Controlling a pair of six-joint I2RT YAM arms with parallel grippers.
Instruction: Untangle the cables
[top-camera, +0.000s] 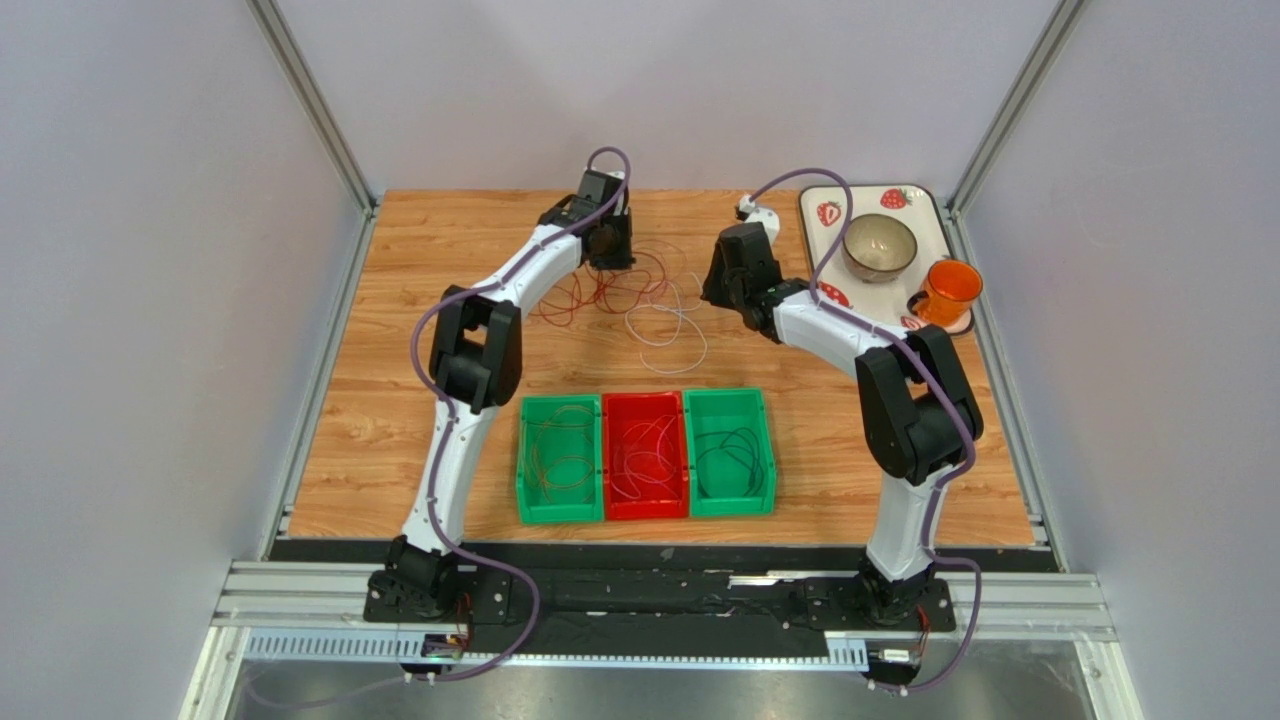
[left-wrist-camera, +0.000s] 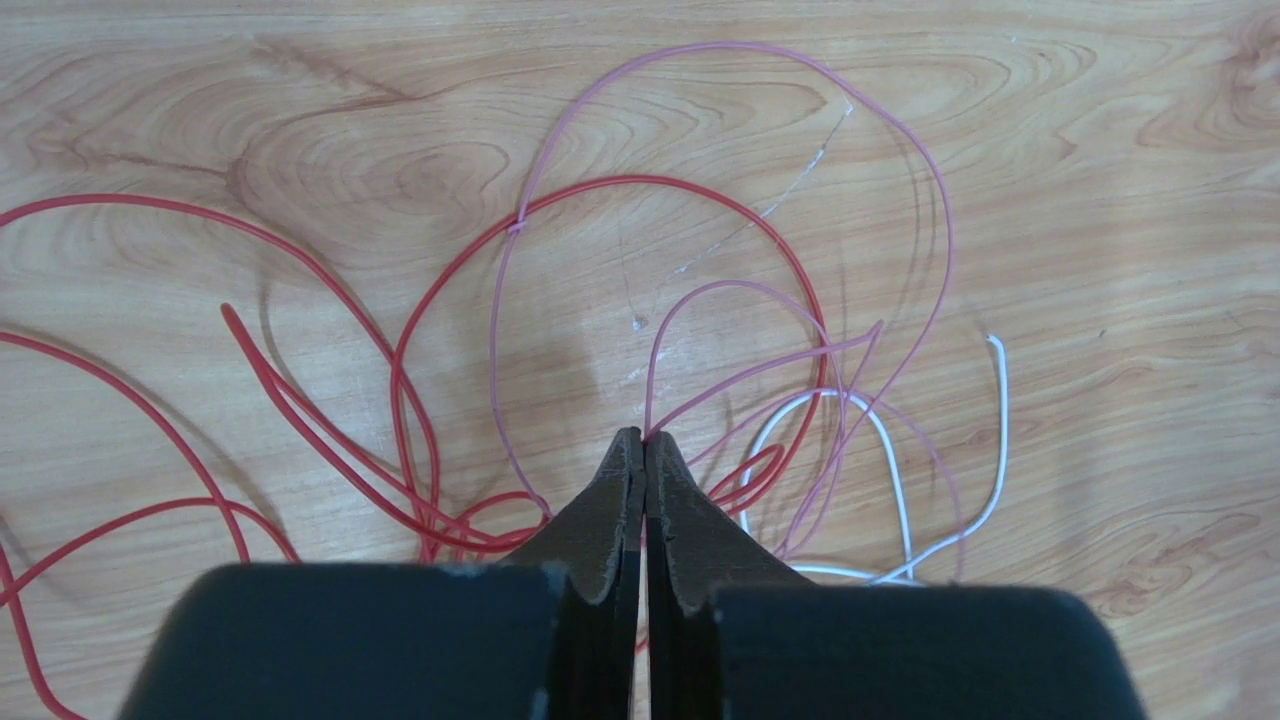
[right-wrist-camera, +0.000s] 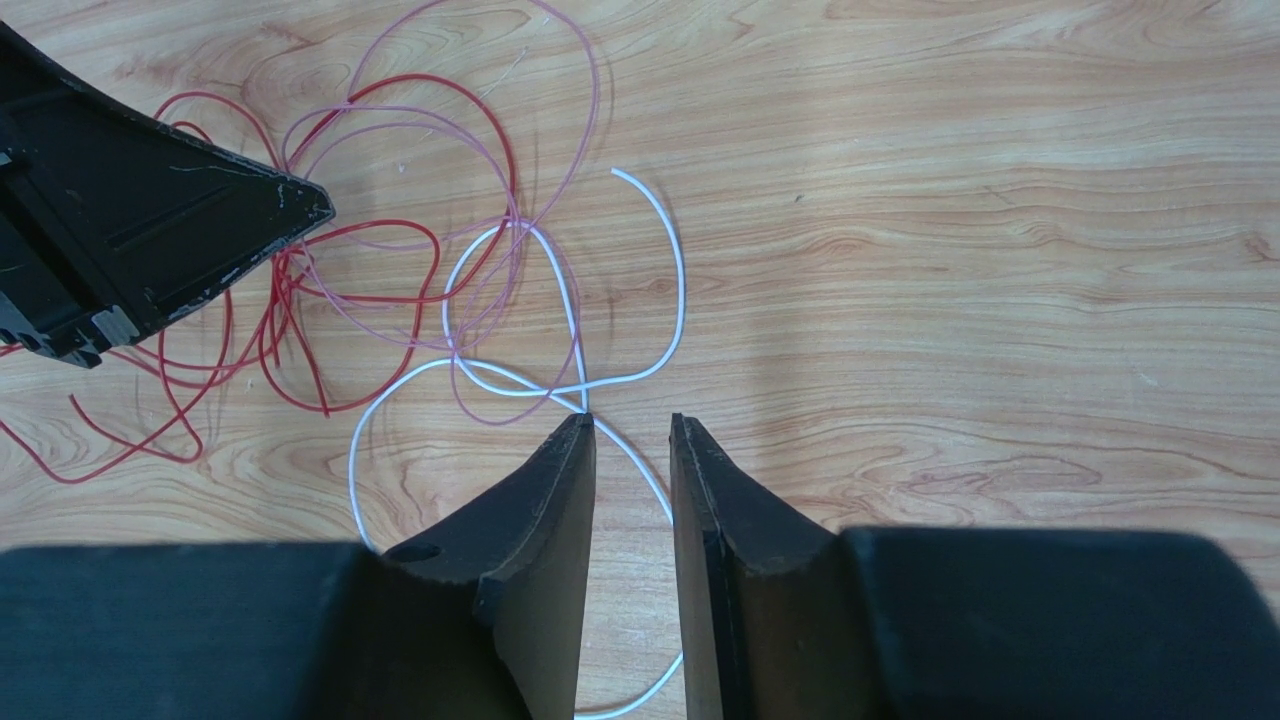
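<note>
Green, red, green: three little bins are sitting in a row closest to the arm bases, the left green bin (top-camera: 526, 507), the red bin (top-camera: 646, 510) and the right green bin (top-camera: 733, 506), touching side by side, each with thin wire loops lying inside. Past them on the wooden worktop (top-camera: 391, 420) the loose cables (top-camera: 639, 308) are lying in a messy heap between the two arms. Left gripper (left-wrist-camera: 645, 438) is hanging right over that heap with its jaws pressed together, and a pink cable (left-wrist-camera: 721, 47) is running straight into the tips, so it's looking pinched to me. Red cable (left-wrist-camera: 226, 228) is sprawling out to one side, overlapping the pink loops. Right gripper (right-wrist-camera: 631, 428) is hovering low with its jaws a bit apart, and the white cable (right-wrist-camera: 682, 285) is lying on the worktop below. Way at the back right corner a strawberry-print tray (top-camera: 935, 210) is carrying a bowl (top-camera: 879, 245) and an orange cup (top-camera: 950, 288), well apart from the tangle.
</note>
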